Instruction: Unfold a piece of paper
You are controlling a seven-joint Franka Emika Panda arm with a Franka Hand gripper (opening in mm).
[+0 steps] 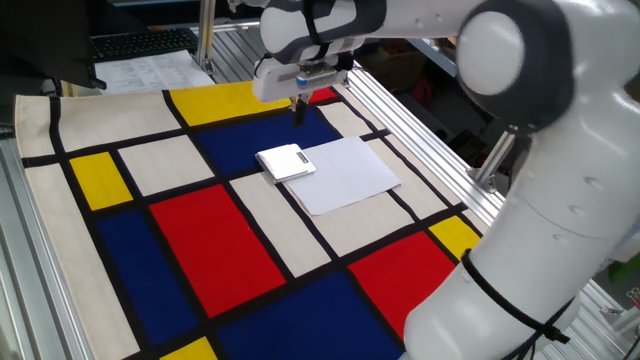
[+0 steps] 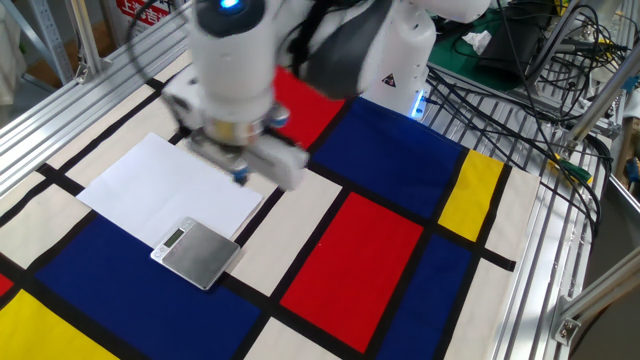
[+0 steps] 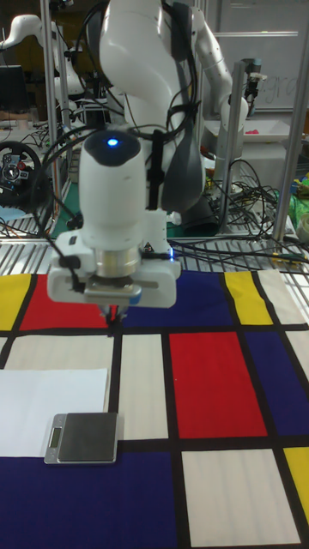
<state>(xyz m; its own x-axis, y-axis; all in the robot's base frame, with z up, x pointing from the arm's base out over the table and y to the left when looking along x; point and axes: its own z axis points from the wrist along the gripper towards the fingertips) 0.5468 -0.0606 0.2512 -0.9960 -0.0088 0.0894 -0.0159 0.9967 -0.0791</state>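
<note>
The piece of paper (image 1: 348, 175) (image 2: 160, 188) (image 3: 47, 410) lies flat on the colour-block cloth (image 1: 210, 240), white and blank. A small silver scale (image 1: 286, 162) (image 2: 198, 253) (image 3: 82, 437) rests on one of its corners. My gripper (image 1: 297, 106) (image 2: 240, 176) (image 3: 112, 322) hangs above the cloth beside the paper, off its far edge. It touches nothing. Its fingers point down, pressed together, and hold nothing. The wrist blocks part of the cloth behind it in the other fixed view.
A keyboard (image 1: 140, 42) and text-printed sheets (image 1: 150, 70) lie beyond the cloth's far left corner. Aluminium rails (image 1: 420, 130) run along the table's edge. The robot base (image 2: 400, 60) and loose cables (image 2: 520, 70) stand at the far side.
</note>
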